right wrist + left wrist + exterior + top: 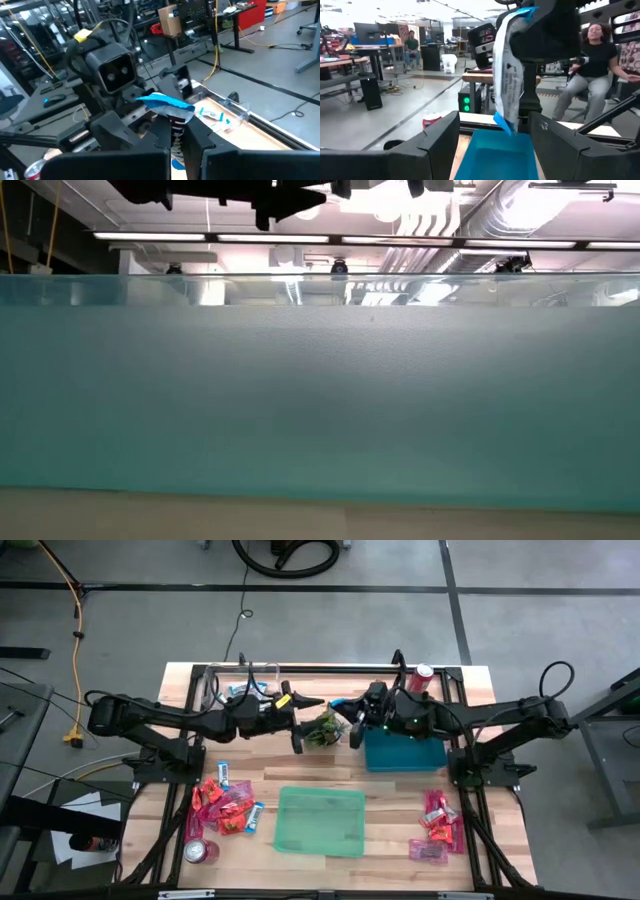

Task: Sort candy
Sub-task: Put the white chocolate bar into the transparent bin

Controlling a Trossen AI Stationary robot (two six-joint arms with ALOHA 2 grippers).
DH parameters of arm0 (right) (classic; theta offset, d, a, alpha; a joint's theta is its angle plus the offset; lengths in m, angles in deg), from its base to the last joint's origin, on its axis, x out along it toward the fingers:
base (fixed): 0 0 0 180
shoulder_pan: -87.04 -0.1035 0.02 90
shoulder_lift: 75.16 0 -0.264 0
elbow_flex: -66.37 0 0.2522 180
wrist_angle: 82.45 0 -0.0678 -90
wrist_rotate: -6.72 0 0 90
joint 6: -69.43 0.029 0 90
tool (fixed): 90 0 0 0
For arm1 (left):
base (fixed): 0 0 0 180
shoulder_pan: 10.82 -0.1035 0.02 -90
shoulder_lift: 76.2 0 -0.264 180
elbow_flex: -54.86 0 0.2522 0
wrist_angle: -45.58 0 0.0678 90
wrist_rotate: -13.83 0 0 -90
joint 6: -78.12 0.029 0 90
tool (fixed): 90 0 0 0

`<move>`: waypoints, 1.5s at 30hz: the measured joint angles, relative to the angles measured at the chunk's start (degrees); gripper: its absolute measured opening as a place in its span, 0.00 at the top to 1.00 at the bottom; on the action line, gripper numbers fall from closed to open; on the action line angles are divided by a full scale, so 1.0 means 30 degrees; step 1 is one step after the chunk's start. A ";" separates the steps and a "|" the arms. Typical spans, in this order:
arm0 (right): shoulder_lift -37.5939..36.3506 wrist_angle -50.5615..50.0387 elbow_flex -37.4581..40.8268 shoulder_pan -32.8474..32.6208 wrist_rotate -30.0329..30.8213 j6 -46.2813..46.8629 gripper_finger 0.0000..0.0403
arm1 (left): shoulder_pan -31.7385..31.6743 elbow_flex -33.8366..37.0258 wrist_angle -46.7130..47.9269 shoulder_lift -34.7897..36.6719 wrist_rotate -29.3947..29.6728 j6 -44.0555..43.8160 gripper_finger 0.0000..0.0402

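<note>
Your two grippers face each other above the back middle of the wooden table (400, 830), over the small green plant (322, 728). Your right gripper (176, 131) has its jaws pinched on a blue-and-white candy (167, 102), held in the air just beside the blue bin (405, 752). Your left gripper (495, 137) faces it with jaws spread wide, the wrapper hanging between them but untouched. More candy lies in a red and blue pile (225, 805) at front left and a pink pile (438, 825) at front right, either side of the green tray (320, 822).
</note>
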 joint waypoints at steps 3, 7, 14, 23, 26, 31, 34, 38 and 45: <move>0.0769 0.1570 -0.0001 0.0000 -0.0004 -0.0056 0.99 | 0.0007 0.0000 -0.0002 0.0000 -0.0054 0.0003 0.45; 0.1829 0.2741 0.0003 0.0000 -0.0012 -0.0050 0.99 | 0.0000 0.0000 0.0027 0.0000 -0.0379 -0.0080 0.45; 0.2326 0.3324 0.0014 0.0000 0.0050 -0.0056 0.99 | 0.0000 0.0000 0.0955 0.0000 -0.0408 -0.1016 0.51; 0.2202 0.3018 0.0007 0.0022 0.0284 -0.0050 0.91 | -0.0436 0.0000 0.1397 0.0000 -0.0625 -0.2805 0.96; 0.2202 0.3018 0.0007 0.0034 0.0329 -0.0681 0.85 | -0.0527 0.0000 0.1408 0.0000 -0.0927 -0.2805 0.97; 0.1553 0.2742 0.0007 0.0015 0.1932 -0.2453 0.69 | -0.0768 0.0000 0.3813 0.1040 -0.0459 -0.2251 0.99; 0.0501 0.2092 0.0007 0.0019 0.4009 -0.3331 0.58 | -0.1345 0.0000 0.6946 0.2633 0.1659 -0.1800 0.99; -0.1216 0.0240 0.0004 0.0036 0.5772 -0.3877 0.47 | -0.2794 -0.0022 1.2563 0.5305 0.7234 -0.3374 0.99; -0.3253 -0.3822 -0.0001 0.0029 0.5870 -0.2155 0.41 | -0.7613 0.0246 2.4743 0.7175 0.7825 -1.1476 1.00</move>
